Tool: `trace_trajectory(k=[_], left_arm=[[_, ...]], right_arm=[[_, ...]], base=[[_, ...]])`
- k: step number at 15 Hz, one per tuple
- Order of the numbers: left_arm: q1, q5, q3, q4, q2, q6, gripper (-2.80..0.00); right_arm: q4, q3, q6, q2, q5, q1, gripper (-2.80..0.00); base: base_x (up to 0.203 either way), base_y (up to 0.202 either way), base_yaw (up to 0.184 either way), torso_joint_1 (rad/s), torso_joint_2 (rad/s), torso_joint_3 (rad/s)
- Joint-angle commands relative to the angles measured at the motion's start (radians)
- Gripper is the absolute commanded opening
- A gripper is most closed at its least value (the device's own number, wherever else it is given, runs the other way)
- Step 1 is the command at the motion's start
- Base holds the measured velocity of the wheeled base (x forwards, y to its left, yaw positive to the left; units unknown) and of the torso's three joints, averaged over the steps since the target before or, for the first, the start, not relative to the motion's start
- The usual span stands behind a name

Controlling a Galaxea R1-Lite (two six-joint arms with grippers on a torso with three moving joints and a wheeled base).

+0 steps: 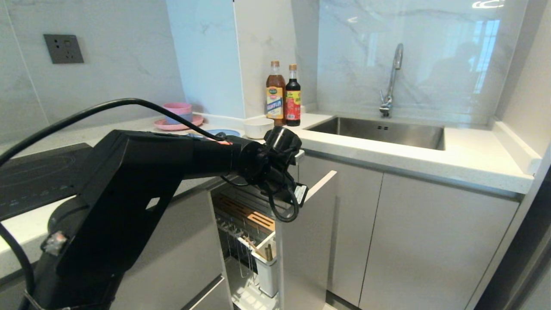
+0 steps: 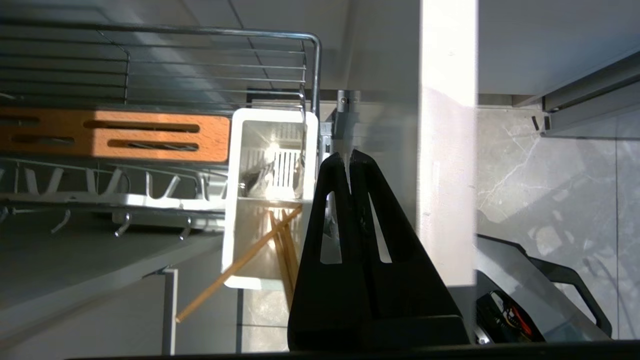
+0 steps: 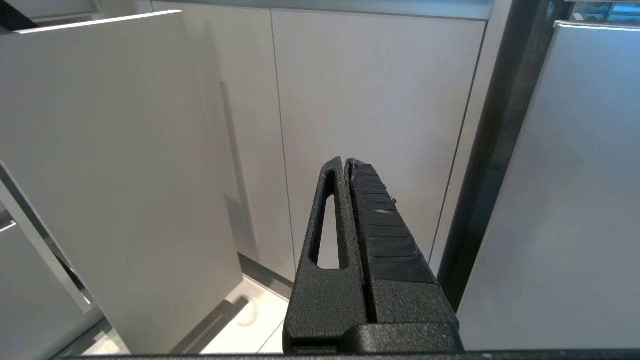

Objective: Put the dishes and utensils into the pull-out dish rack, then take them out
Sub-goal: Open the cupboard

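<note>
Head view, desk (image 1: pixel 430 159): pale stone top across the middle of the frame, steel sink (image 1: pixel 383 131) at upper right.
Pull-out dish rack (image 1: pixel 258 232): drawn out at lower centre, flat grey front panel toward the right; in the left wrist view the chrome wire, bamboo strip (image 2: pixel 115 135) and white cup (image 2: pixel 270 200) fill the left half.
Left arm: large and black across the left and centre of the head view; left pincer (image 2: pixel 346 159) pressed shut, empty, just beside the white cup.
Right pincer (image 3: pixel 346 162): shut, empty, parked facing the cabinet doors at centre of its wrist view.
Plate (image 1: pixel 224 132): light blue, on the desk at upper centre, partly hidden by the arm. Judged stiff, breakable, slick glaze; take by the rim.
Bowl (image 1: pixel 258 127): off-white, on the desk just right of the plate. Same caution; grip the wall at the lip.
Chopsticks (image 2: pixel 240 262): already in the white cup, leaning out. Judged light, thin, apt to roll; pinch them all together mid-length.
Metal cutlery (image 2: pixel 255 180): in the cup's other compartment, kind unclear.
Bottles (image 1: pixel 284 94): two sauce bottles, labels unreadable.
</note>
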Motion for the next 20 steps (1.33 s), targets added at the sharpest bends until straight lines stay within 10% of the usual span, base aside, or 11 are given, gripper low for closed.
trace_trajectory(k=[1,20], left_arm=[[-0.020,0.002,-0.001,-0.007,0.002,0.000,-2.80],[-0.182,-0.003,-0.001,-0.059,0.019,-0.002,-2.80]], right_arm=[[0.000,0.002,0.000,0.000,0.000,0.000,-2.80],[0.000,0.002,0.000,0.000,0.000,0.000,-2.80]], base=[[0.000,0.000,0.000,0.000,0.00,0.000],[0.000,0.000,0.000,0.000,0.00,0.000]])
